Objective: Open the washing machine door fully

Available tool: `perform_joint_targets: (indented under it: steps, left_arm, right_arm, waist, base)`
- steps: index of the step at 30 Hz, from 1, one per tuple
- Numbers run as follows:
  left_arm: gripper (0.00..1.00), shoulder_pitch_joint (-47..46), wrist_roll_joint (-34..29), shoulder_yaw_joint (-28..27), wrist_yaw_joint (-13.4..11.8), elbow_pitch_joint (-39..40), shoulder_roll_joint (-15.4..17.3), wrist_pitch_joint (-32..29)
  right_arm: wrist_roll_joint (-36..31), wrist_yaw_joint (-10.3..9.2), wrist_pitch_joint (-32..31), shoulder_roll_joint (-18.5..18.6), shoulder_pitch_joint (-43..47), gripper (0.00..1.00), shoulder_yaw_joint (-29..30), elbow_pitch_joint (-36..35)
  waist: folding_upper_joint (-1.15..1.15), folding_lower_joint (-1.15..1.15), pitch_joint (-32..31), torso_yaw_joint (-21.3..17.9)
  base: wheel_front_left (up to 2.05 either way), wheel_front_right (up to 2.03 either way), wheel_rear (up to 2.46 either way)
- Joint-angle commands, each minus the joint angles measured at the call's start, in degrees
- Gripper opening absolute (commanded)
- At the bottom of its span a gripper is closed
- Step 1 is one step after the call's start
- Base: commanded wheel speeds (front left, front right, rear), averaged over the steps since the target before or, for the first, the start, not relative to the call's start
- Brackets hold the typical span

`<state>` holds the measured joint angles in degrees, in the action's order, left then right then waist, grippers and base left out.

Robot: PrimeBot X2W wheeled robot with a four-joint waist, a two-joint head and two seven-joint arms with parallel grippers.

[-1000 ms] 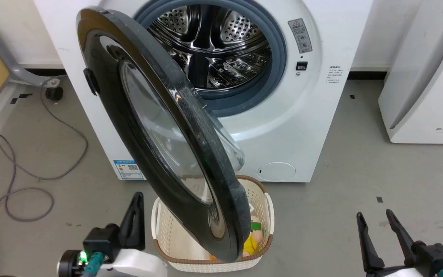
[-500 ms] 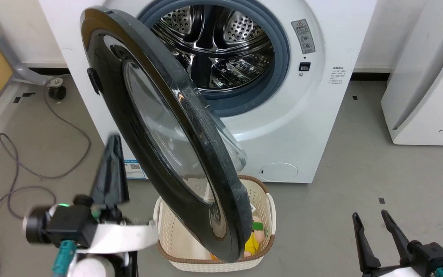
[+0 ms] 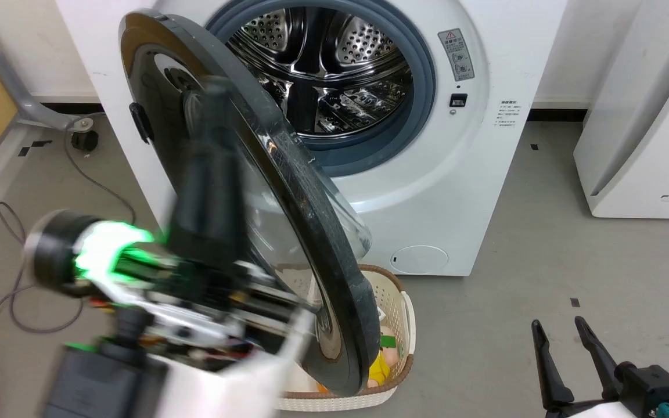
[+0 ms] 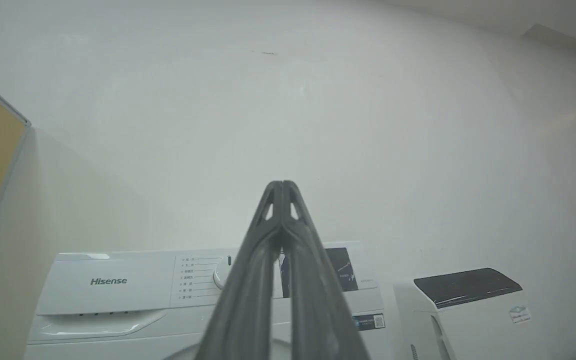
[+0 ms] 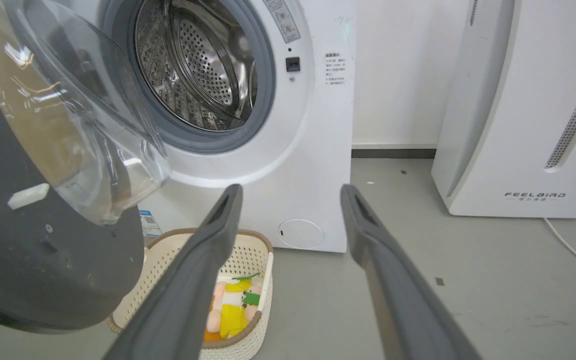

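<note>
1. Grey floor (image 3: 543, 244) with a white wall behind it. A white FEELBIRD appliance (image 3: 642, 116) stands at the right.
2. The washing machine (image 3: 462, 174) is at centre, far, with its steel drum (image 3: 323, 64) exposed.
3. The washing machine door (image 3: 311, 232) is hinged on the left and stands roughly half open. Its free edge points near, above a cream basket (image 3: 397, 299) that holds a yellow toy (image 5: 233, 310).
4. Left gripper (image 4: 282, 186): fingers pressed together, nothing between them. The head view shows it as a blurred shape in front of the door's glossy outer face; I cannot tell whether it touches the door.
5. Right gripper (image 3: 558, 325): fingers apart and empty, low at near right, well apart from the door.
6. Handling, judged: the door is rigid, fairly heavy, and swings only on its hinge. The glossy face looks slippery, and the bulging glass window (image 5: 83, 125) is the part not to knock.
7. Where to take it, judged: the thick black rim at the free edge, or a push on the matte inner face beside that edge — farthest from the hinge, so most leverage.
8. The task looks part done — the door needs more swing to the left.
</note>
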<state>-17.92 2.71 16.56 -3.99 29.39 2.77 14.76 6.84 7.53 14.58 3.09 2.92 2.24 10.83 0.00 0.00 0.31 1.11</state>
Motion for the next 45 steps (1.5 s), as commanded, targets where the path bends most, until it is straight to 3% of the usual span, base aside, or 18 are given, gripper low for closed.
perform_joint_targets:
  steps: [1, 10, 19, 28, 37, 45]
  left_arm:
    - [0.00, -0.84, 0.23, 1.58, 0.31, 0.11, 0.10, 0.24]
    - [0.00, -0.11, 5.23, 16.58, 2.66, -6.54, 0.10, 0.16]
    - [0.00, 4.24, 10.63, 25.76, 4.12, -14.62, 0.12, -7.32]
    - [0.00, 7.18, 12.64, 27.49, 2.71, -25.23, 0.40, -12.53]
    - [0.00, 4.12, 13.82, 25.34, -0.90, -36.45, 0.20, -9.54]
    - [0.00, 1.41, 16.63, 25.06, -4.36, -41.91, 0.13, -6.51]
  right_arm:
    - [0.36, -0.04, 0.39, -0.21, -0.62, 1.00, 0.09, 0.28]
    - [0.57, -0.04, 0.40, -0.21, -0.40, 1.00, 0.64, 1.73]
    - [0.98, -0.04, 0.39, -0.21, -0.23, 1.00, 0.70, 2.71]
    - [1.50, -0.04, 0.39, -0.21, -0.47, 1.00, 0.75, 3.47]
    - [2.07, -0.04, 0.38, -0.21, -0.75, 1.00, 0.44, 4.48]
    - [2.60, -0.04, 0.39, -0.21, -1.02, 1.00, 0.11, 5.08]
  waist:
    - [0.00, 0.00, -0.03, -0.02]
    - [0.00, 0.00, -0.16, -0.12]
    - [0.00, 0.00, -0.06, -0.04]
    - [0.00, 0.00, 0.34, 0.02]
    - [0.00, 0.00, 0.34, -0.58]
    - [0.00, 0.00, 0.85, -0.78]
  base:
    - [0.00, 0.00, 0.00]
    - [0.00, 0.00, 0.00]
    - [0.00, 0.00, 0.00]
    - [0.00, 0.00, 0.00]
    - [0.00, 0.00, 0.00]
    - [0.00, 0.00, 0.00]
